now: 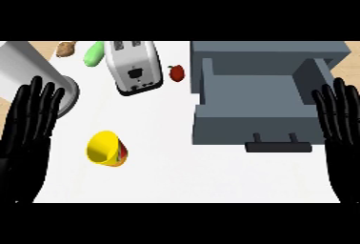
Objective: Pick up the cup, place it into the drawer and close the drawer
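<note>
Cup, yellow with a red band, stands upright on the white counter at near left, its open mouth facing up, touching nothing else. To its right, well apart, the grey drawer stands pulled open, its dark handle on the near edge. At the far left sit a toaster, a green vegetable, a brown lump I cannot identify, and a small red fruit just right of the toaster. A silver cylinder rises at the left edge. The left hand rests at the left edge, fingers straight and up, holding nothing. The right hand rests likewise at the right edge, beside the drawer, fingers straight, empty.
</note>
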